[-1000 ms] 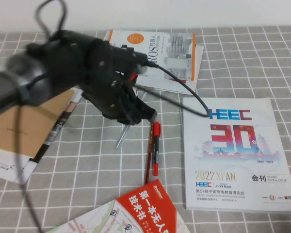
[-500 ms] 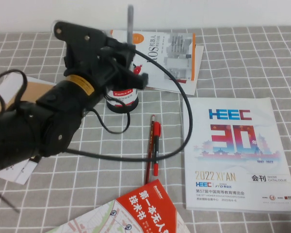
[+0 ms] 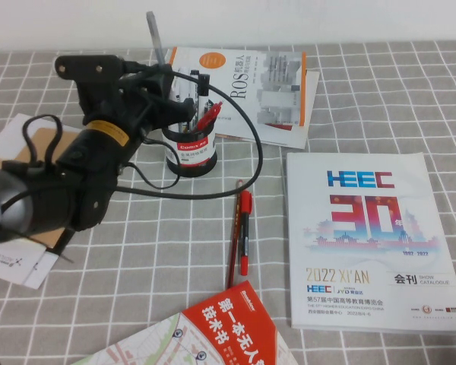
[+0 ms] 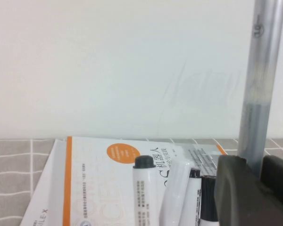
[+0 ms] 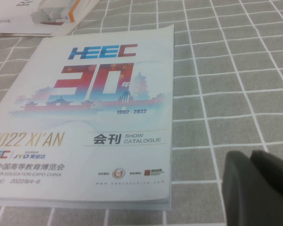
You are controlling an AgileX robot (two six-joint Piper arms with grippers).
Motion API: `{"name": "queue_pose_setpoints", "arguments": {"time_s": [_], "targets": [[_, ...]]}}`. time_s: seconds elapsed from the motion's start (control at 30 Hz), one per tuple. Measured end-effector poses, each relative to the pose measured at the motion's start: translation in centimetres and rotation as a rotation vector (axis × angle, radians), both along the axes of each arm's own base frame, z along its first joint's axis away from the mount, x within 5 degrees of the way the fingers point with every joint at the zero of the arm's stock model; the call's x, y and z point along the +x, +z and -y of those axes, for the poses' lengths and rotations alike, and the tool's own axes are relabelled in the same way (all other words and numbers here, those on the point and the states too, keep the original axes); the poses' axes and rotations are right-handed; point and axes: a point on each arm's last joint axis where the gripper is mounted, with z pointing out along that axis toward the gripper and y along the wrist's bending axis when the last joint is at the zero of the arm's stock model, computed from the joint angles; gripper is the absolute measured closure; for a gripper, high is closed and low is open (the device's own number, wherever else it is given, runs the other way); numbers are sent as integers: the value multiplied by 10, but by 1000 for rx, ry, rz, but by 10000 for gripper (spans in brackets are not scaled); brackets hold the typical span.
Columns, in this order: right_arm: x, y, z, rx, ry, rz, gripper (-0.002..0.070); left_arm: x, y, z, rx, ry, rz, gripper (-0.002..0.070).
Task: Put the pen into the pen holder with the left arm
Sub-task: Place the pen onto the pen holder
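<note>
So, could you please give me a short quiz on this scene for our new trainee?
1. True or false: the slim grey pen, clamped upright in the jaws of the left gripper, already stands inside the black mesh pen holder.
2. Which of these lies on the grey checked cloth? A) red-and-black pen B) scissors C) ruler
3. Fill in: the right gripper hovers beside the white HEEC catalogue, whose large red numeral reads ____.
Key: 1 false; 2 A; 3 30.
</note>
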Motion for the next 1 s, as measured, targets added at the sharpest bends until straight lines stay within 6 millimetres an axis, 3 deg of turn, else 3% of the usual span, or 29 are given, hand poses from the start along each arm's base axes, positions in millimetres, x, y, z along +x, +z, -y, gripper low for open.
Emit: {"name": "queue_pose_setpoints", "arguments": {"time_s": [0.5,0.8,0.93,1.0], "targets": [[0,0,0,0,0,0,689,14,-29,5,34,-12,-26,628],[0,0,0,0,0,0,689,14,-31,5,103,-17,-3,628],[0,0,0,0,0,0,689,14,-32,5,125,-19,-5,594],[0,0,0,0,0,0,689,14,-33,5,131,-19,-7,544]]}}
